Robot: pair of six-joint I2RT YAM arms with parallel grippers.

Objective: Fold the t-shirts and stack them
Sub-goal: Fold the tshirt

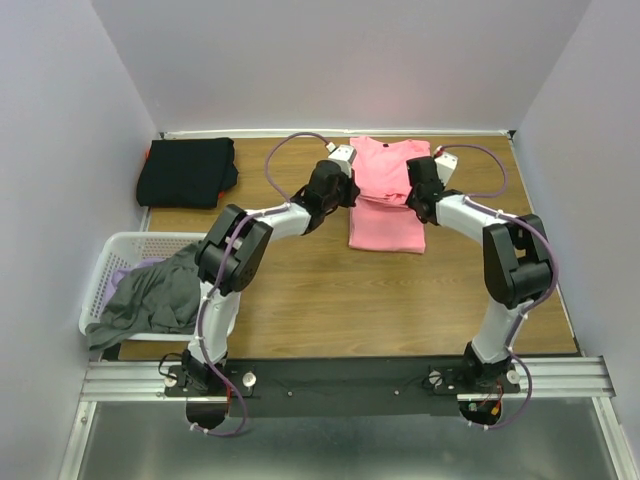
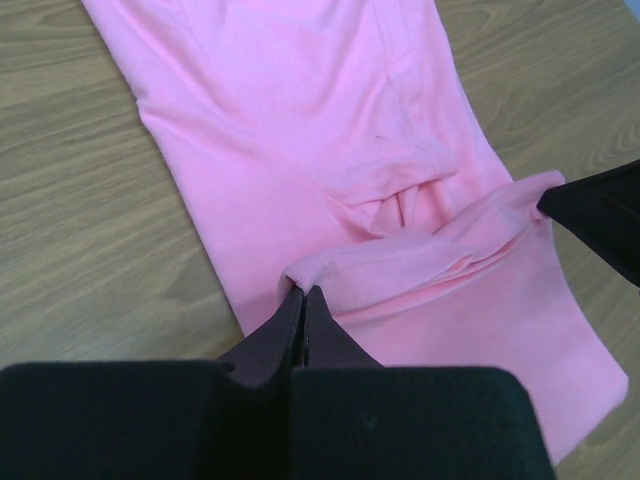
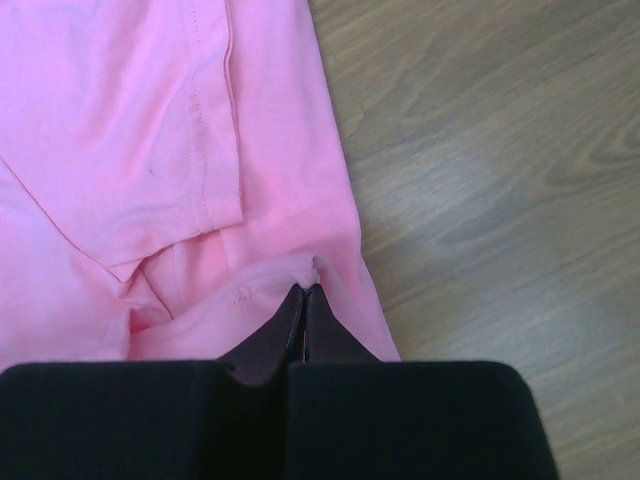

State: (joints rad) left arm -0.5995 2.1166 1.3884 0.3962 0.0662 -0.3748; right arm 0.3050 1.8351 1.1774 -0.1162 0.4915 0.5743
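A bright pink t-shirt point(image 1: 385, 195) lies on the wooden table at the back middle, partly folded lengthwise. My left gripper point(image 1: 345, 195) is shut on the pink shirt's hem corner point(image 2: 320, 275) at its left side and holds it raised. My right gripper point(image 1: 418, 200) is shut on the opposite hem corner point(image 3: 310, 272) at the right side. The right fingertip shows in the left wrist view point(image 2: 600, 215). A folded black t-shirt point(image 1: 187, 172) lies at the back left. A grey t-shirt point(image 1: 150, 298) hangs over the basket, with a bit of lavender cloth point(image 1: 120, 272) under it.
A white lattice laundry basket point(image 1: 120, 248) stands at the left edge of the table. Bare wood point(image 1: 360, 300) lies between the pink shirt and the arm bases. Walls close in the table on three sides.
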